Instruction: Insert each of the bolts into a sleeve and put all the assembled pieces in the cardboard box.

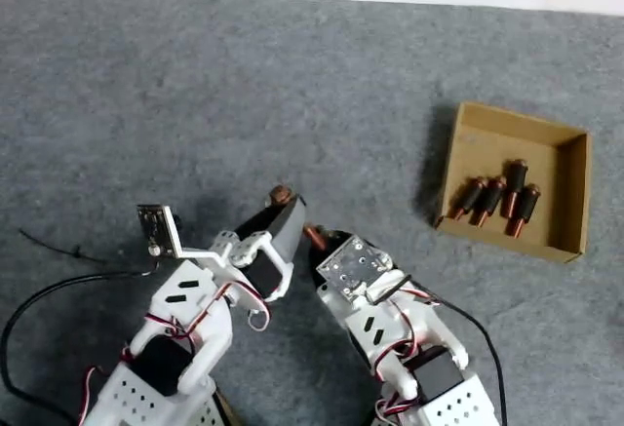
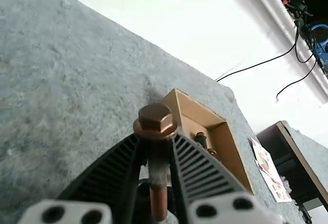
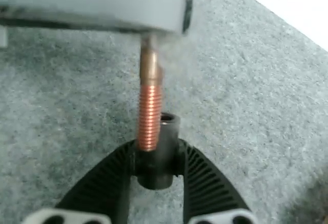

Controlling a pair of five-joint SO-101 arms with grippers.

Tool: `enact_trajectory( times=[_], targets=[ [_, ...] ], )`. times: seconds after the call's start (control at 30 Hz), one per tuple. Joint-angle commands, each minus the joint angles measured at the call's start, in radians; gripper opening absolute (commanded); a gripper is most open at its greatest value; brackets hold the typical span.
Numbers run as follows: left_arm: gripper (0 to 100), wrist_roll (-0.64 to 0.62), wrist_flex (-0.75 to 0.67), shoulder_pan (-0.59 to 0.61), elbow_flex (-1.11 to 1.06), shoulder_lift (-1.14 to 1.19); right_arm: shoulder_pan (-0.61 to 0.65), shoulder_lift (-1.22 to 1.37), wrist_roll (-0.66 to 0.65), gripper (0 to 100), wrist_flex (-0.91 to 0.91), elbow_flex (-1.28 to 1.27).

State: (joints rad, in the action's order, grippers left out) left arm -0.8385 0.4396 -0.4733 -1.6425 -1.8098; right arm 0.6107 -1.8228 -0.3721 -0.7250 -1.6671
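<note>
Four assembled pieces (image 1: 487, 200) lie in the cardboard box (image 1: 577, 192); left gripper (image 2: 156, 138) clamped on a bolt (image 2: 155, 121), right gripper (image 3: 156, 153) on a sleeve (image 3: 165, 131).

On a grey tabletop (image 1: 195, 75), the left end effector (image 1: 284, 208) grips a copper bolt (image 1: 281, 194), with the right end effector (image 1: 322, 247) just beside it. Well apart, a cardboard box (image 1: 576, 192) holds four assembled pieces (image 1: 492, 198).

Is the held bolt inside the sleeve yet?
Out: the bolt passes beside the sleeve, whose mouth shows empty.
</note>
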Motion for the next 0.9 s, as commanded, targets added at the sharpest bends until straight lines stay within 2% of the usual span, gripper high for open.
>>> enact_trajectory(
  times=[0.0, 0.17, 0.43, 0.57, 0.73, 0.87],
  targets=[
    [0, 0.011, -0.006, 0.030, 0.002, -0.018, -0.010, -0.012, -0.009, 0.5, -0.001, -0.097],
    [0, 0.003, -0.026, 0.097, 0.004, -0.019, -0.008, -0.012, -0.009, 0.5, 0.005, -0.097],
    [0, 0.003, -0.051, 0.113, 0.001, -0.019, 0.031, -0.008, -0.014, 0.5, 0.005, -0.097],
    [0, 0.003, -0.051, 0.102, -0.010, -0.018, 0.035, -0.008, -0.014, 0.5, 0.005, -0.097],
    [0, 0.011, -0.052, 0.005, -0.053, -0.015, 0.039, -0.012, -0.015, 0.5, 0.001, -0.097],
    [0, 0.011, -0.051, 0.004, -0.053, -0.015, 0.041, -0.012, -0.015, 0.5, 0.001, -0.097]
  ],
)
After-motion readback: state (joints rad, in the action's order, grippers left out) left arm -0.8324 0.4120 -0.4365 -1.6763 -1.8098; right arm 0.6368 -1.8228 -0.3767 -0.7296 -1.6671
